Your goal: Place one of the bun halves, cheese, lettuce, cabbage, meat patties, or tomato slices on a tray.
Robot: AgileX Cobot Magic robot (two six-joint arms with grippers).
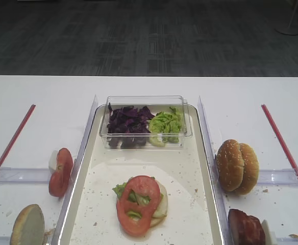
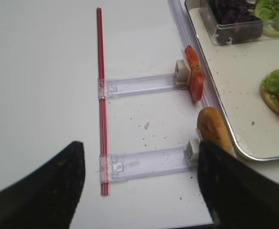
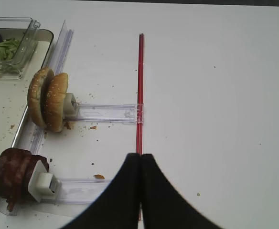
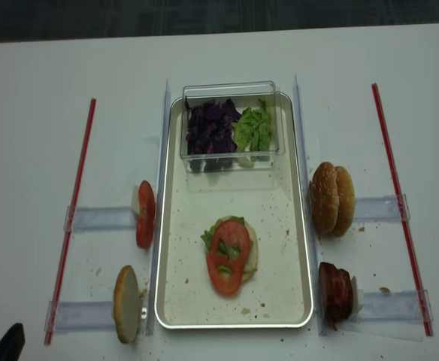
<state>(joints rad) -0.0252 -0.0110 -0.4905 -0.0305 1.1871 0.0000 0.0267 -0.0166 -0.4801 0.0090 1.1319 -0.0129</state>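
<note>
We see a white table (image 4: 39, 113) that fills both overhead views; beyond its far edge lies a dark carpeted floor (image 1: 139, 35). The tabletop is flecked with crumbs near the food.

The tray (image 4: 173, 301) lies lengthwise at the middle of the table, so that either arm can reach it. Clear rails (image 4: 165, 113) run along its left and right sides, and we judge that they keep it from sliding. A clear box (image 4: 231, 92) sits at the tray's far end and holds the cabbage (image 4: 208, 128) on the left and the lettuce (image 4: 253, 129) on the right. Near the tray's near end a stack is started: a bun half (image 4: 251, 252) with green leaf on it and a tomato slice (image 4: 228, 263) on top.

Two red strips (image 4: 77, 203) lie well out to the left and right. Clear brackets (image 4: 99, 219) run from them toward the tray, and each props its food on edge, which we judge eases a pinch from above. On the left stand spare tomato slices (image 4: 145, 214) and, nearer, a lone bun half (image 4: 126, 304). On the right stand two bun halves (image 4: 332, 199) and, nearer, the meat patties (image 4: 337, 293).

The left claw (image 2: 139, 186) is spread wide and empty, hanging outside the near end of the left red strip, well away from the lone bun half. The right claw (image 3: 140, 191) is pressed together and empty, short of the near end of the right red strip.
</note>
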